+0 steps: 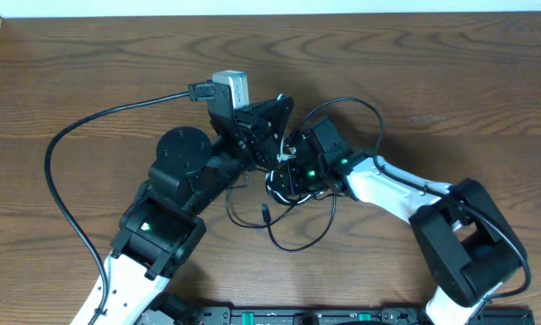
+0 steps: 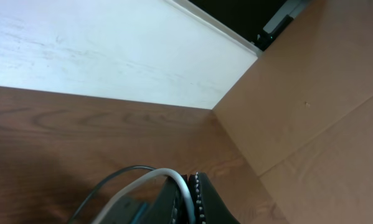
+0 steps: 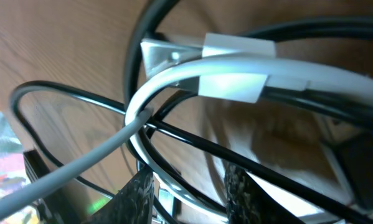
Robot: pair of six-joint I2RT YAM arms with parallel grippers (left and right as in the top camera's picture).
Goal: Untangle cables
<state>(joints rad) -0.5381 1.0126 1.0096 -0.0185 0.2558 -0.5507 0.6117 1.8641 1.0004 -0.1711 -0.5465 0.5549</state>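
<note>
Looking past the right gripper, we see its two ribbed black fingers spread apart, with cords passing through the gap. One smooth white round cord rises from the lower left, bends sharply and runs rightward. At least three thin glossy black cords cross it slantwise. A white plug with a bare metal end lies in the bundle. From overhead, the knot sits mid-table between both arms, one black loop trailing toward the base and another loop arcing away. The left gripper is closed. Beneath everything lies the brown wood-grain table.
</note>
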